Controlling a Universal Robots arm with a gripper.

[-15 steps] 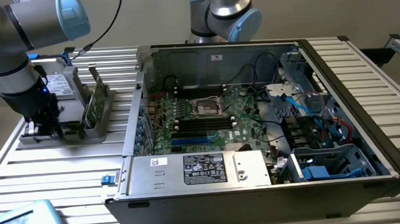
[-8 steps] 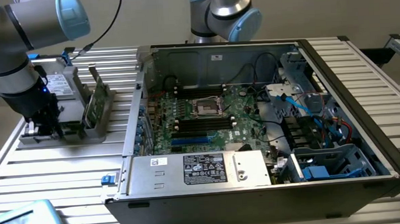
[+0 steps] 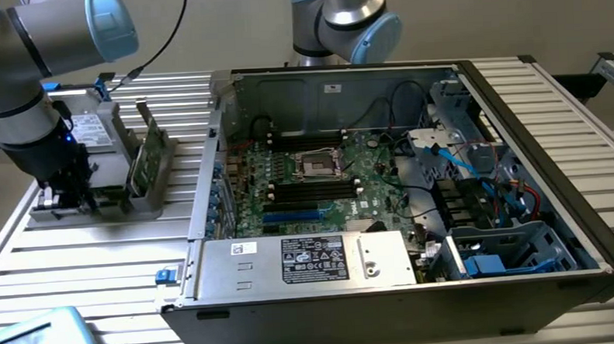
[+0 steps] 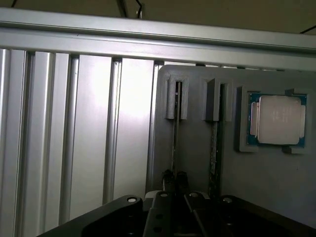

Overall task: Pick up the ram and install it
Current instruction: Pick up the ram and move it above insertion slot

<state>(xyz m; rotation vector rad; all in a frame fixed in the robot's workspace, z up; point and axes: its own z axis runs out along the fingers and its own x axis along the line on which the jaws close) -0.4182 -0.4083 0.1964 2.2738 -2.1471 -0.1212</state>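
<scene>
1. The ram (image 4: 175, 133) stands on its thin edge in a slot of the grey holder (image 4: 195, 143). The holder sits on the bench (image 3: 93, 259), beside the open computer case (image 3: 314, 94).
2. The ram is right at my jaws, lined up with their middle. Its long side runs straight away from me.
3. My jaws are nearly shut, but I cannot tell if they are pinching it or are starting to open.
4. A second stick (image 4: 214, 148) stands just beside it. The silver processor chip (image 4: 279, 118) lies further over.

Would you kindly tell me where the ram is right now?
The ram stands on edge in the grey holder at the exterior view's left, just beside the open computer case.
</scene>
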